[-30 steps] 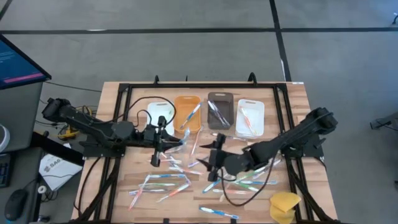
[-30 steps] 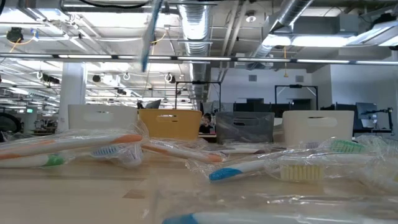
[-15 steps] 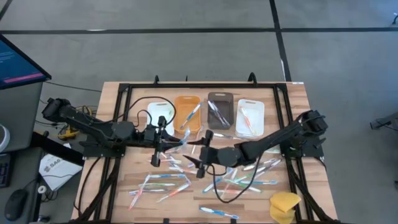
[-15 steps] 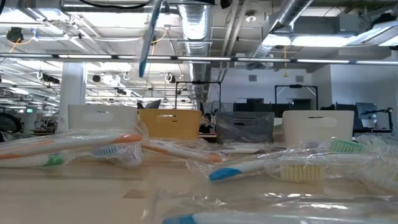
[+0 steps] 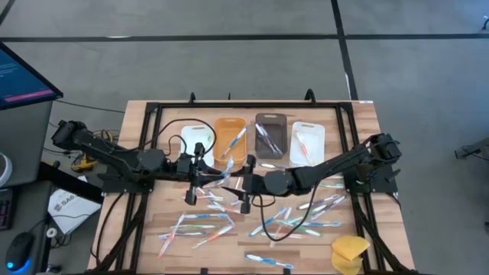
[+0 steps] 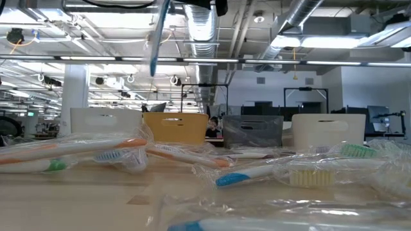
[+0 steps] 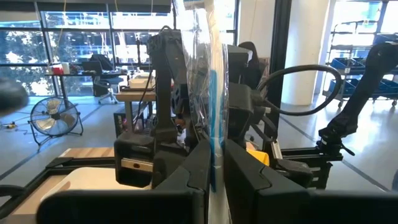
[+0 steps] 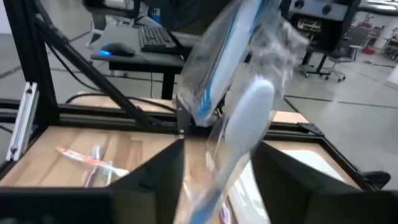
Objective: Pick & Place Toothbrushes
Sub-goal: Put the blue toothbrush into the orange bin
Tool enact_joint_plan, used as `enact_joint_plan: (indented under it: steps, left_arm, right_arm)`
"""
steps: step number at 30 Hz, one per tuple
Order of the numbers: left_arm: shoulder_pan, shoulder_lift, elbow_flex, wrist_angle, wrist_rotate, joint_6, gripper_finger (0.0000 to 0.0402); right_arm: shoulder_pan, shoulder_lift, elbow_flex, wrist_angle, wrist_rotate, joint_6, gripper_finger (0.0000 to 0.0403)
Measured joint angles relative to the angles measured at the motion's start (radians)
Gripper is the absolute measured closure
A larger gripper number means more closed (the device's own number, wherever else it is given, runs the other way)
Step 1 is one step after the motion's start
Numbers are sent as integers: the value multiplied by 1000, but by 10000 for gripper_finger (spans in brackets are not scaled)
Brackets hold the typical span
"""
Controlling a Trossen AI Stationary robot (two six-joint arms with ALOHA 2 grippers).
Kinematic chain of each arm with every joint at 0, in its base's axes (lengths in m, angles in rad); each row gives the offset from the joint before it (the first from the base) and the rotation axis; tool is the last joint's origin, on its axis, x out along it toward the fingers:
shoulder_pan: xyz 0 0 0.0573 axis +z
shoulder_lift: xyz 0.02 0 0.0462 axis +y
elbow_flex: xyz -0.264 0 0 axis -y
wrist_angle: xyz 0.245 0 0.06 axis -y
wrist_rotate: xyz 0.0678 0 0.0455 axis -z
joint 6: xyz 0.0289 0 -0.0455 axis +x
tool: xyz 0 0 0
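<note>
Left wrist view: blue-handled toothbrush [image 7: 213, 118] upright in crinkled clear wrap.

The worktop [image 5: 359, 122] looks like pale matt wood; the toothbrushes [image 5: 294, 221] are smooth plastic in glossy clear wrappers.

The right pincer [image 5: 246, 186] has moved a short way left to the wrapped blue toothbrush [image 7: 213, 124] held up by the left pincer [image 5: 200, 174]
</note>
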Motion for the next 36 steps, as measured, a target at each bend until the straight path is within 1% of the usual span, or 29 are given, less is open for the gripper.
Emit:
enact_joint_plan:
  steps: [5,6,12,17,20,26,29,36]
  left_arm:
    - [0,0,0,-3,1,0,380]
    - [0,0,0,-6,1,0,380]
    - [0,1,0,-16,7,0,380]
    - [0,2,-1,-28,2,-3,380]
    - [0,-1,1,-7,0,-3,380]
    - [0,0,1,-15,0,-3,380]
    - [0,0,1,-17,0,-3,380]
    - [0,0,1,-48,0,-4,380]
  right_arm:
    - [0,0,0,-37,-7,-44,376]
    - [0,0,0,-40,-19,-64,386]
    - [5,0,0,-65,-28,-57,395]
    - [6,-3,3,-126,-24,-4,398]
    - [8,2,-1,-178,-25,23,398]
    - [8,0,0,-228,-24,66,398]
    - [7,0,0,-291,-24,122,398]
    - [0,0,0,-483,-25,321,394]
